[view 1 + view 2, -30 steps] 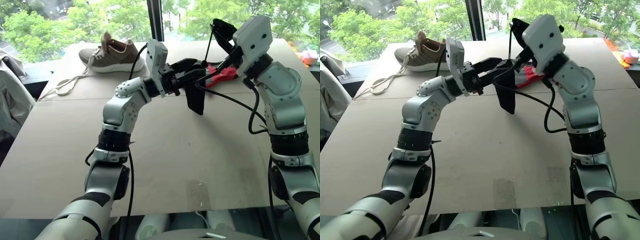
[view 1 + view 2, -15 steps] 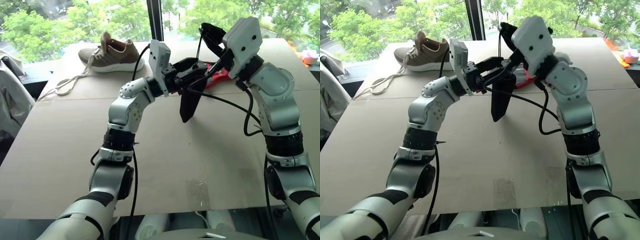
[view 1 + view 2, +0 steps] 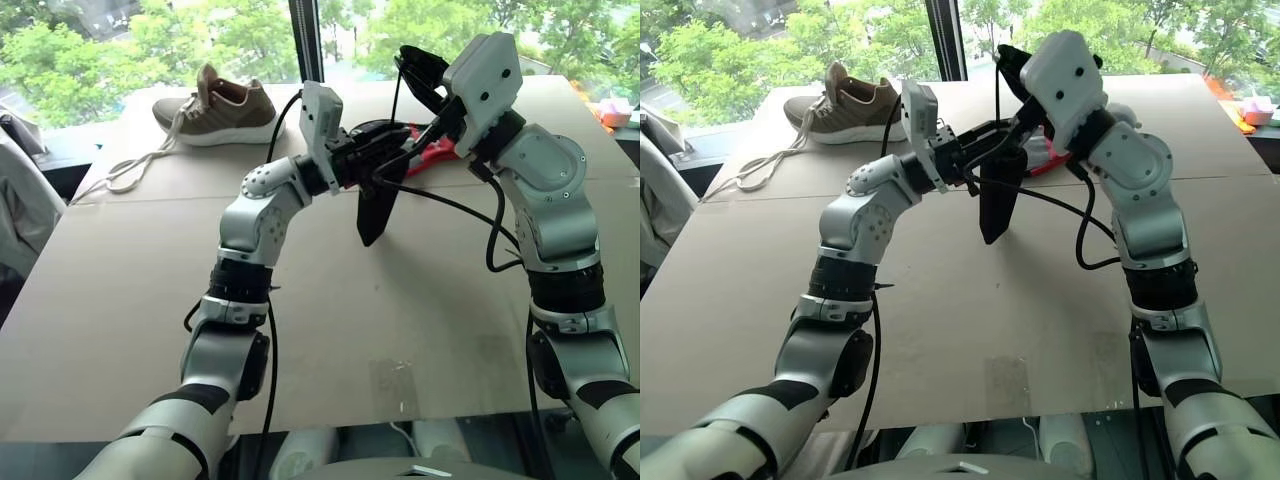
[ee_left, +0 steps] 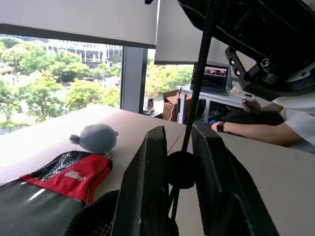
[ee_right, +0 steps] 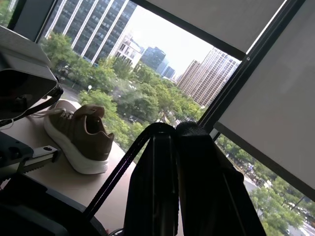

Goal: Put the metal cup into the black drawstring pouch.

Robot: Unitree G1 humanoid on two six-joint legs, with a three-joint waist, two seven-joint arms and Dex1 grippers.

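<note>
Pouch position: black drawstring pouch (image 3: 374, 212) of soft fabric hangs in the air above the brown cardboard-topped bench (image 3: 400, 320), between the two raised arms, mouth up and well clear of the surface.
Left end effector (image 4: 178, 135): narrow; its fingers flank the thin black cord (image 4: 197, 83) with the round black cord bead (image 4: 181, 169) pinched between them, right at the pouch mouth.
Right end effector (image 5: 172, 129): fingers pressed together on the cord loop, higher than the left one, so the cord runs taut down to the pouch.
Handling, pouch: we judge it light and limp. It folds and swings, so the mouth needs spreading at the hem, not by the cord alone.
Handling, metal cup: by the task we expect it rigid, smooth and apt to slip. We would grip it across the wall just below the rim.
Cup position: we cannot tell. The pouch hangs slim and tapered, and its fabric hides whatever is inside.
Hard to make out: how wide the pouch mouth stands, since the left fingers cover it.
Bystanders: tan lace-up shoe (image 3: 215, 108) at the far edge of the bench, apart from the work.
</note>
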